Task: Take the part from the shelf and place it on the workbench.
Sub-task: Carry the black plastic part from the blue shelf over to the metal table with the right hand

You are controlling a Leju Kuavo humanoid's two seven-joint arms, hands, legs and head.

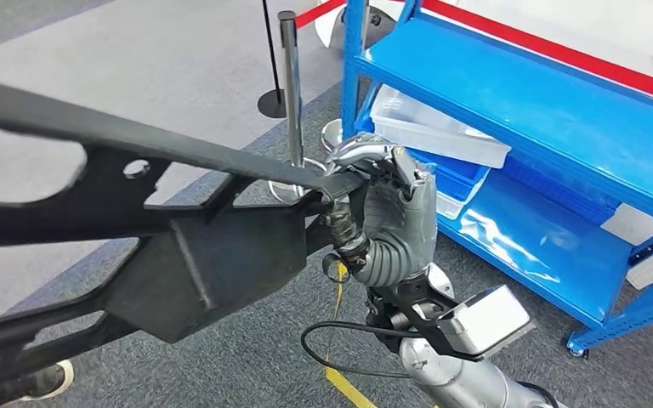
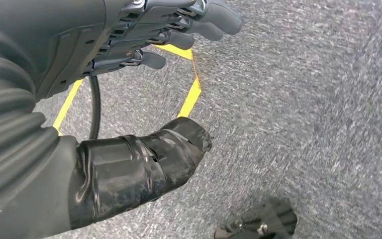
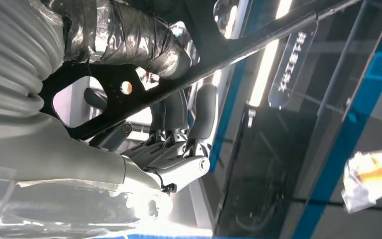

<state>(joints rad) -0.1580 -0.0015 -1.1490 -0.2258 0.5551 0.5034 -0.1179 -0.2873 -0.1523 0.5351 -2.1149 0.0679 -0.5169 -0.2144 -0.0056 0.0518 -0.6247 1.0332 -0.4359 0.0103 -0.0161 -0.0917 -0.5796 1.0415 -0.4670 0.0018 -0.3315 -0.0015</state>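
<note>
The part point(image 1: 195, 255) is a large black frame with cut-outs and long thin bars, stretching across the left half of the head view in mid-air. My right hand point(image 1: 387, 212) grips one of its bars at the right end, thumb and fingers wrapped around it, in front of the blue shelf point(image 1: 519, 93). The right wrist view shows the same bar point(image 3: 258, 40) clamped between the taped thumb point(image 3: 129, 35) and the fingers point(image 3: 194, 114). My left hand point(image 2: 129, 40) hangs over grey carpet, its fingers point(image 2: 199, 25) apart from the taped thumb point(image 2: 144, 164), holding nothing.
The blue shelf's lower level point(image 1: 544, 238) carries a clear plastic bin point(image 1: 434, 127). A metal barrier post point(image 1: 290, 85) stands left of the shelf. Yellow tape point(image 2: 191, 97) marks the carpet. A shoe point(image 1: 47, 380) shows at the lower left below the part.
</note>
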